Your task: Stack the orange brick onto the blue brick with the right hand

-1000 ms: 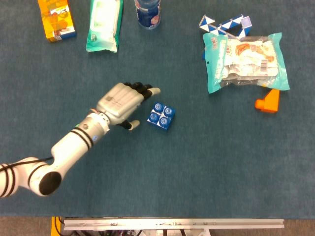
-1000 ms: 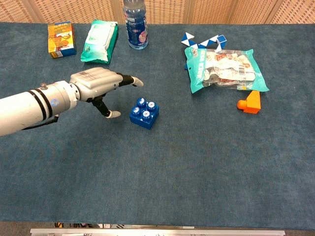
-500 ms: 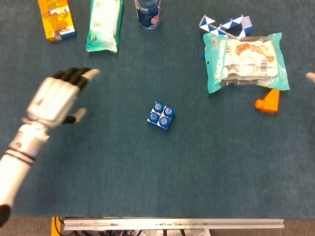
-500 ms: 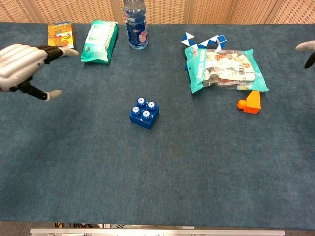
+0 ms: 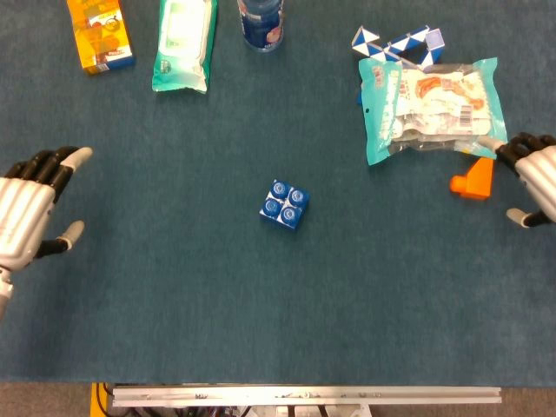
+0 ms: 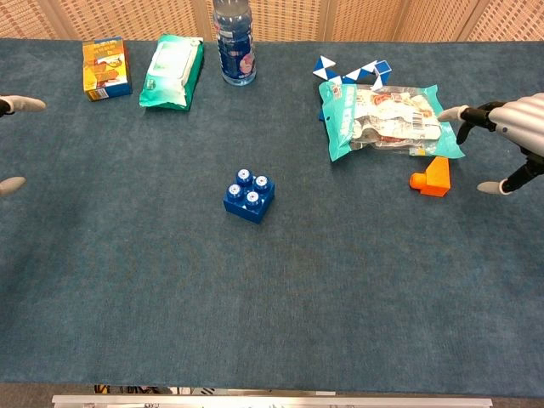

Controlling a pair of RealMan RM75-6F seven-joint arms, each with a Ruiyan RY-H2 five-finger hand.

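The table (image 5: 365,295), covered in dark blue felt, carries the two bricks well apart from each other. The right hand (image 5: 539,178) sits at the table's right edge, holding nothing, its fingers (image 6: 463,112) spread with the thumb held apart from the rest. The left hand (image 5: 26,208) is far off at the opposite edge, also open-fingered and out of the business.

The blue brick (image 5: 284,205) lies near the middle of the table, studs up. The orange brick (image 5: 472,179) lies just beside the right hand, on its inner side, tucked close below the corner of a snack bag (image 5: 432,104). From what I can see the right hand is clearly the nearer one; it need only shift inward a little to reach the brick, minding the bag's edge.
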